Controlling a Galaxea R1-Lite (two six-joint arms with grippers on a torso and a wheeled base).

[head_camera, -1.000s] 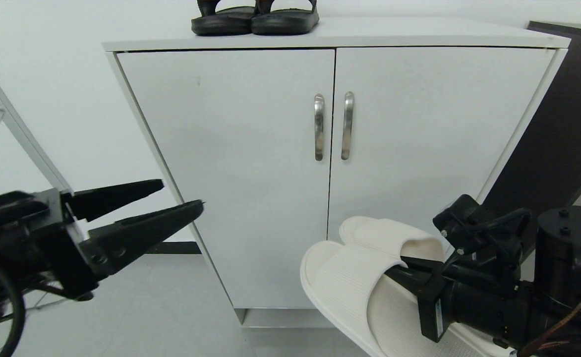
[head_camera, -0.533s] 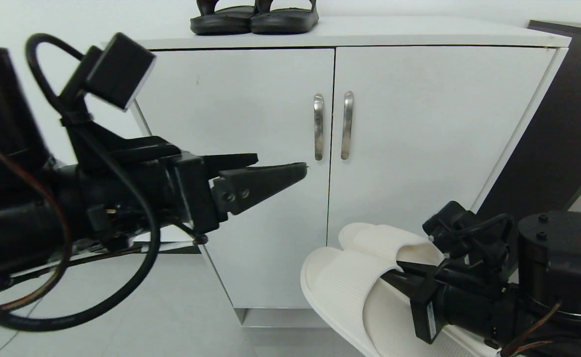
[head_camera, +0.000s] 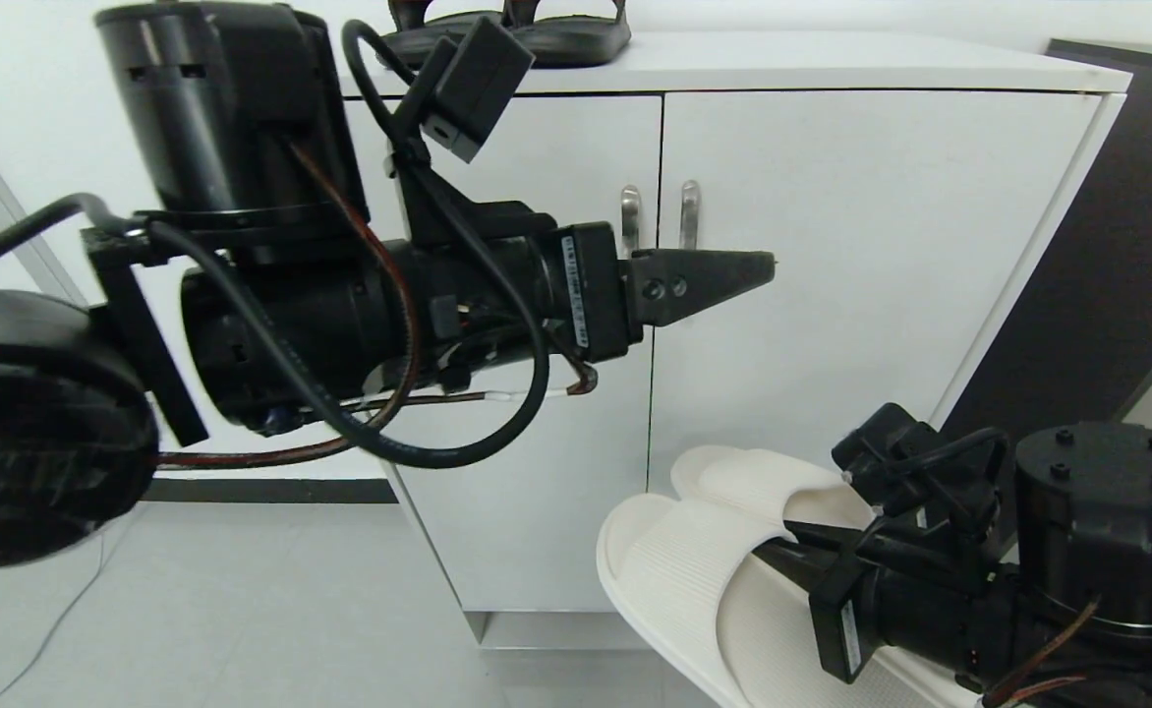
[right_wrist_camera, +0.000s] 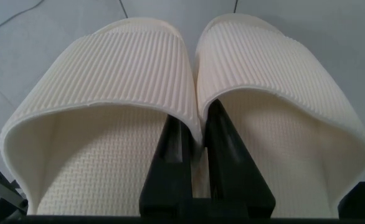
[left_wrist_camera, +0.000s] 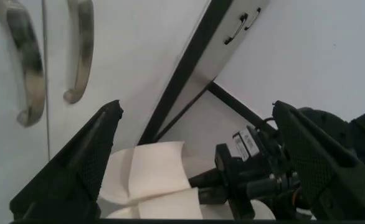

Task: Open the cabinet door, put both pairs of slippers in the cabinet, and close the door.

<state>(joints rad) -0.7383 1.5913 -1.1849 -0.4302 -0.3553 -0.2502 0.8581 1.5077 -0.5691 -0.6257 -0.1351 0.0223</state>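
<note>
Cabinet (head_camera: 881,246) doors are seen shut, with the two metal handles (head_camera: 690,202) standing side by side at the middle seam. A pair of black slippers (head_camera: 576,39) is set on the cabinet's top, left of its middle. The left pincer (head_camera: 753,267) is held level in front of the cabinet's right door, just beside the handles and at the height of their lower halves. Its fingers (left_wrist_camera: 76,174) are spread wide apart with nothing between them, and whether the door is touched cannot be told. The pair of white slippers (head_camera: 694,570) is carried low in front of the cabinet's right door, above the floor (head_camera: 242,610), with the toes turned toward the cabinet. The right pincer (right_wrist_camera: 198,124) is clenched on this pair: one finger is tucked inside each slipper, and the two adjoining inner walls are pinched together between them.
</note>
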